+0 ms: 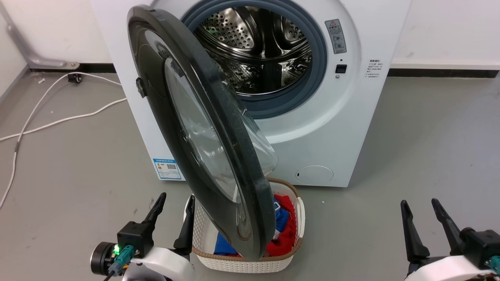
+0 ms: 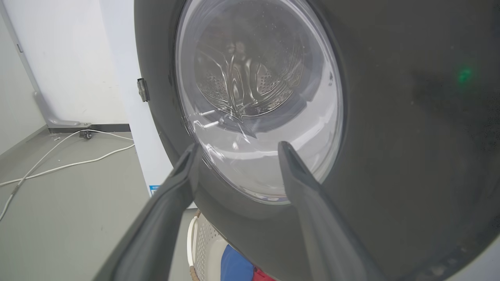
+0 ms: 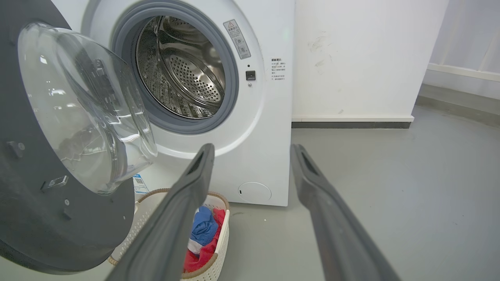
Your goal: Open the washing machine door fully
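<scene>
Ahead of the big white front-loading washing machine (image 1: 312,136), its round black-rimmed glass door (image 1: 199,136) stands roughly half swung out, the opening unfinished. Left gripper (image 1: 176,197) spread and empty beside the outer face; right gripper (image 1: 419,202) likewise spread, well apart. Next, probably: catch the door's edge and draw it wider.

- One big white front-loading washing machine (image 1: 332,117)
- One large round washing machine door (image 1: 195,132) with a glossy black rim and a clear glass bowl
- One perforated steel drum (image 1: 254,43)
- One white plastic lattice laundry basket (image 1: 242,266) with a brown rim
- Two grippers, the left gripper (image 1: 176,196) and the right gripper (image 1: 418,202), with four long dark fingers in all
- Two white cables (image 1: 58,119) on the grey floor
- Three labels on the machine front: one blue-edged sticker (image 1: 168,168), one grey warning label (image 1: 336,36), one small printed label (image 1: 374,69)
- One small round flap (image 1: 314,175)
- Red and blue clothes (image 1: 283,230) in the basket, number cannot be told
</scene>
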